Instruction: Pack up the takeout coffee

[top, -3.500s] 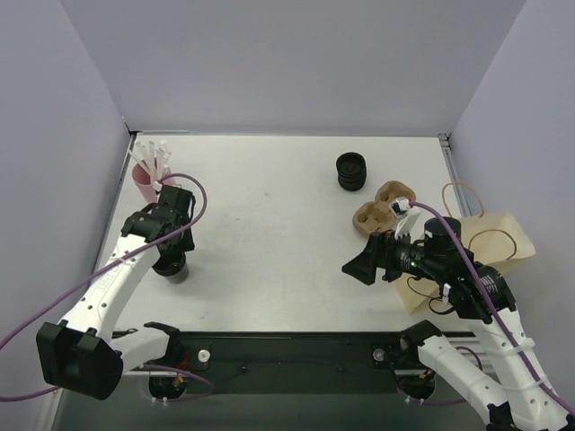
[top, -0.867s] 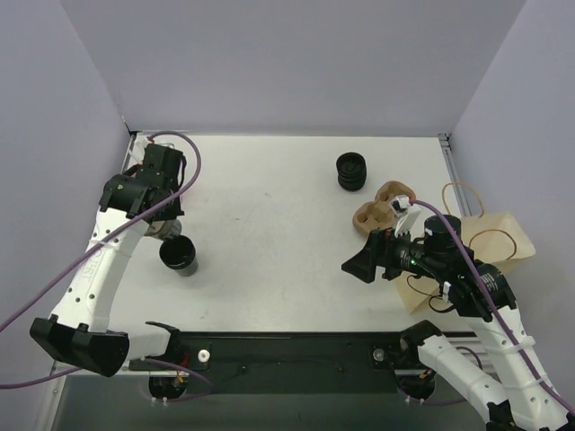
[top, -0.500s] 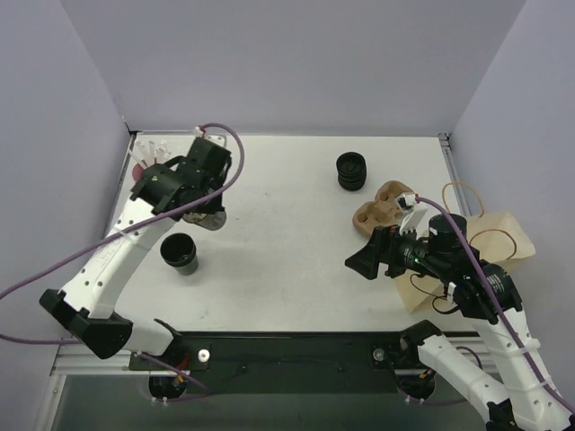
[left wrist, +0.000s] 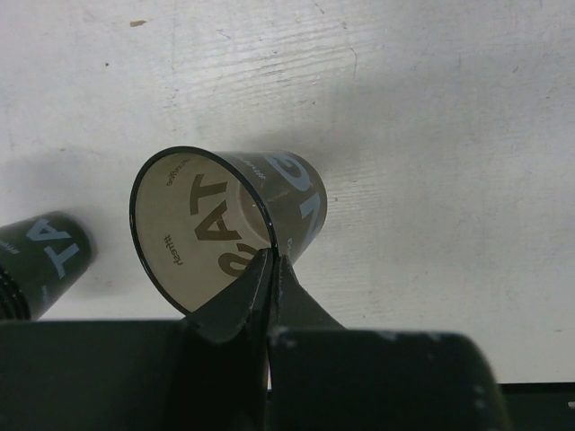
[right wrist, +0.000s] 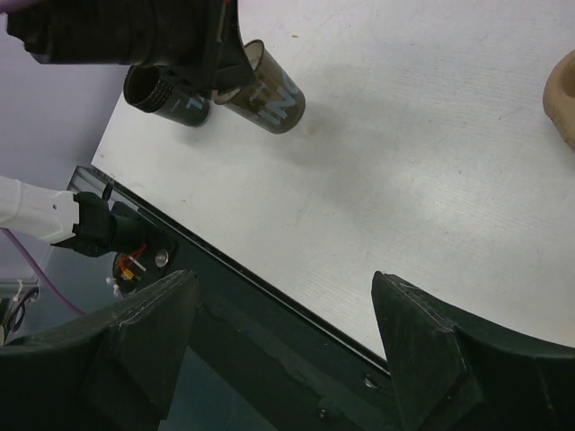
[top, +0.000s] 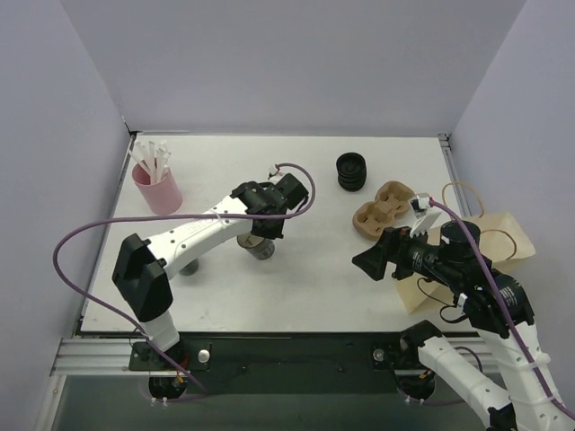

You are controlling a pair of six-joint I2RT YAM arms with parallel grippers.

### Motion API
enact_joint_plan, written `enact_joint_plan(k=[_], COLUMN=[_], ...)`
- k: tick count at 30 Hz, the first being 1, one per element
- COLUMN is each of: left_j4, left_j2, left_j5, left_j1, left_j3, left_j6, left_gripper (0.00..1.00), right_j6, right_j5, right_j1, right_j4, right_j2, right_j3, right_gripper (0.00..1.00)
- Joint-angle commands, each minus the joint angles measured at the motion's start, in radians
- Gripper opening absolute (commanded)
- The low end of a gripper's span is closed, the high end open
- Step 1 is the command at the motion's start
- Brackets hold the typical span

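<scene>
Glossy cup, perhaps paper; matt table

Lettering, left wrist view. Open dark cup, centre: large dark letters "A" and "T" show through its wall and a pale "N" on its outside; the small print is illegible. Takeout coffee cup, left: "T", "A".

We see a small dark olive-brown tapered disposable cup with pale grey block letters on its outside and a tan inside where the letters show through dark. A second, blacker tapered cup bears the same pale lettering. The tabletop is plain white and the walls pale lavender, while the plastic cup is pink, its sticks white, the ribbed ring stack black, the moulded pulp cup carrier light brown and the paper bag tan.
</scene>
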Motion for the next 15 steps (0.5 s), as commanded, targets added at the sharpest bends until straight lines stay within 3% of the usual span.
enact_joint_plan(k=[1, 13, 15], left_j4=[0.075, 0.09, 0.087], left_j2=[0.046, 0.14, 0.147], left_j5=[-0.027, -0.004, 0.023], left_j1=[-0.03, -0.067, -0.067], left_j3=[0.015, 0.051, 0.057], left_j6=[-0.046, -0.057, -0.054], left_gripper=[0.0, 0.0, 0.06], right_j6=[0.006, 0.001, 0.001], right_j5=[0.031, 0.033, 0.031], right_j1=[-0.006, -0.006, -0.006], right_j4=[-0.005, -0.014, -0.018], right_j2=[-0.047, -0.051, -0.051], right_j3=[0.061, 0.076, 0.078], right_gripper=[0.8, 0.8, 0.8])
